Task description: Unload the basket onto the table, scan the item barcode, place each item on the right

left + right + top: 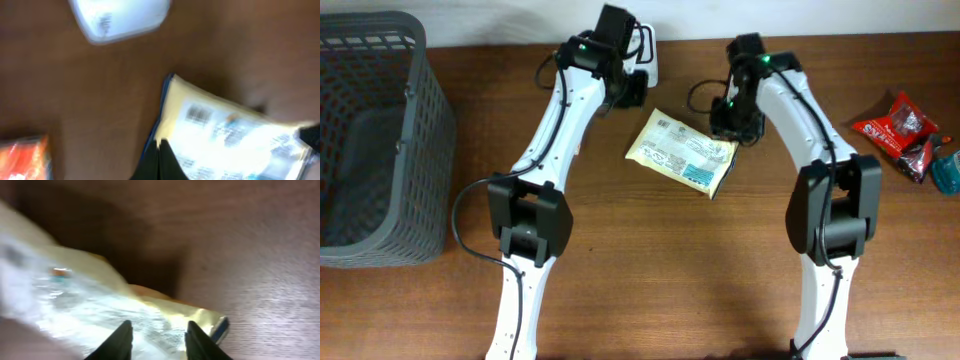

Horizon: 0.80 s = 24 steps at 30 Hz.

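The item, a flat yellow and white packet [682,152], lies on the wooden table between the two arms. In the left wrist view, which is blurred, the packet [230,135] shows a barcode [198,115] near its upper left. My left gripper [630,92] hovers past the packet's far left corner, and its fingers [160,152] are shut with nothing between them. A white scanner-like device [647,55] lies just beyond it. My right gripper [735,125] is over the packet's right corner, jaws apart [159,332] above the packet [90,295].
A grey plastic basket [375,130] stands at the left edge. Red snack packs [900,125] and a teal item [948,172] lie at the far right. A blurred orange-red object [25,157] shows at the lower left of the left wrist view.
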### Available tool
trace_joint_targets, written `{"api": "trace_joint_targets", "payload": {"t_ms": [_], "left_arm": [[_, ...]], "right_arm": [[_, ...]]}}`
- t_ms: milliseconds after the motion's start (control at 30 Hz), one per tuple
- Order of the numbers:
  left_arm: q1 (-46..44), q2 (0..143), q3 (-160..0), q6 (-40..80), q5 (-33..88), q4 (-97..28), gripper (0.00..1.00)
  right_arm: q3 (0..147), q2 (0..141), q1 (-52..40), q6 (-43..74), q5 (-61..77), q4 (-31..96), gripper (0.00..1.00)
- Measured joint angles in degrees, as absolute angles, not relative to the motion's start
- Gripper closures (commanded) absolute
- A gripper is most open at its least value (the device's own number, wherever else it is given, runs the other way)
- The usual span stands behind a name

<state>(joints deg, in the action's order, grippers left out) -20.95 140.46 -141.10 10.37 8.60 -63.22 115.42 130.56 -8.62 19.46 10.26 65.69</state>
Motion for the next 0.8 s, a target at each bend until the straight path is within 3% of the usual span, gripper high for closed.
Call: {"api": "trace_joint_targets", "payload": {"t_ms": [133, 367, 667, 800], "left_arm": [[-21.7, 140.4, -133.8, 10.4, 15.9, -53.6, 1.0], [-23.8, 140.4, -118.3, 10.4, 16.1, -45.2, 1.0], [-24.1, 138.1, -116.0, 13.5, 4.6, -62.4, 1.0], [-26.1, 132.3, -115.3, 16.1, 4.0, -64.5, 1.0]], "right_arm": [[116.0, 130.6, -8.2, 20.8, 15.4, 67.0, 0.71], [109.7, 130.6, -8.5, 25.5, 16.9, 64.8, 0.72], [103.3, 130.6, -9.1, 23.6, 8.5, 56.3, 0.54], [103.9, 130.6, -9.1, 20.8, 7.6, 51.9, 0.53]]}}
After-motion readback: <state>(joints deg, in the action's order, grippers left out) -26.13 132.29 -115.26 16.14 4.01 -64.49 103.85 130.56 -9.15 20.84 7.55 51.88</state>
